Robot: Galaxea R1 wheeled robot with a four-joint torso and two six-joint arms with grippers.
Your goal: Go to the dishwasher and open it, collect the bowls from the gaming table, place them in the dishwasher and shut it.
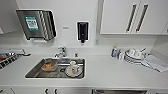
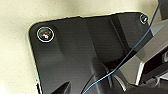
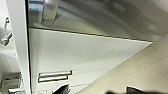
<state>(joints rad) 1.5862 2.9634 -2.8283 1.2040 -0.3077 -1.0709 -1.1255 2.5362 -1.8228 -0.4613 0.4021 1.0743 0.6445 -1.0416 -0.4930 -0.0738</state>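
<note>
A white kitchenette wall backs a white tabletop (image 1: 105, 72), with a stainless sink (image 1: 56, 68) sunk into it as the landmark. In the sink lie a bowl holding something orange (image 1: 49, 66) and a white cup on a plate (image 1: 73, 69). The tap (image 1: 60, 52) rises just behind the sink. On the wall above the sink hang a steel paper-towel dispenser (image 1: 36, 24) and a black soap dispenser (image 1: 82, 31). Well to the right of the sink stand a small bottle (image 1: 114, 51), a stack of white dishes (image 1: 134, 55) and folded cloths (image 1: 156, 62); white upper cabinets with bar handles (image 1: 136, 17) hang above them. Below the tabletop's front edge, to the right of the sink, a strip of the dishwasher (image 1: 117, 92) shows, its steel top edge only. The right wrist view looks along a steel front panel and handle (image 3: 50, 11) above white cabinet fronts and pale floor. Whether either arm's jaws are released or clenched, I cannot tell.
</note>
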